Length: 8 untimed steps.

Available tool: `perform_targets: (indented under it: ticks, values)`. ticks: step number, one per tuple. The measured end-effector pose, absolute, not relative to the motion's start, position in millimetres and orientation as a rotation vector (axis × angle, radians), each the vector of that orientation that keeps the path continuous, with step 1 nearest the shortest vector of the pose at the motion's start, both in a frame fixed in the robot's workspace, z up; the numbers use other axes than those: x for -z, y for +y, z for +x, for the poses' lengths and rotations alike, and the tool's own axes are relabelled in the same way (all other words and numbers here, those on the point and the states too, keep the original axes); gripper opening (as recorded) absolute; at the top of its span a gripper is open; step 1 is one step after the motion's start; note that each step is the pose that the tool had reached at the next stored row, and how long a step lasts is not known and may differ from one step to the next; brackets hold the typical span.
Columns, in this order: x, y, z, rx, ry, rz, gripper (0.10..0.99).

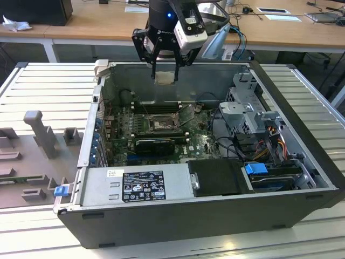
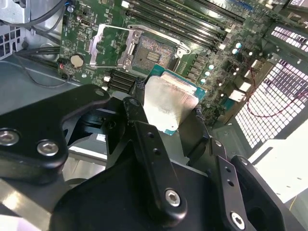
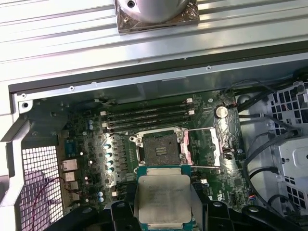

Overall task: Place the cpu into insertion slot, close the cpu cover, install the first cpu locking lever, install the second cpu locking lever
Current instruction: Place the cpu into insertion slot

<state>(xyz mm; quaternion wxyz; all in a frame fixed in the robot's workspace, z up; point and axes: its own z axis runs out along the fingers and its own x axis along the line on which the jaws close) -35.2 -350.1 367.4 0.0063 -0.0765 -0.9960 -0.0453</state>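
My gripper (image 1: pixel 165 73) hangs above the back of the open computer case (image 1: pixel 302 151), shut on the cpu (image 1: pixel 164 79), a thin square chip with a pale silver top. In both wrist views the cpu (image 2: pixel 168 103) (image 3: pixel 163 197) sits flat between the black fingers (image 2: pixel 139 113), above the motherboard. The insertion slot (image 1: pixel 160 125) (image 3: pixel 161 150) (image 2: pixel 151 53) lies bare below, slightly ahead of the chip. The cpu cover (image 3: pixel 204 147) (image 2: pixel 108 45) is swung open beside the slot. A thin wire lever (image 2: pixel 159 36) stands unlatched along the slot's edge.
A long black card (image 1: pixel 155 144) lies just in front of the slot and memory slots (image 3: pixel 147 115) just behind it. The power supply (image 1: pixel 140 183) fills the case's near side; a drive cage (image 1: pixel 248 108) with cables stands at the exterior view's right. Grey fixtures (image 1: pixel 40 135) sit outside on the left.
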Motion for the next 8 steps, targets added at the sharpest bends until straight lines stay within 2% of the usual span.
perform_targets:
  ticks: [8]
  values:
    - [-366.4,-350.1,-35.1,0.142,-3.116,-0.253,0.529]
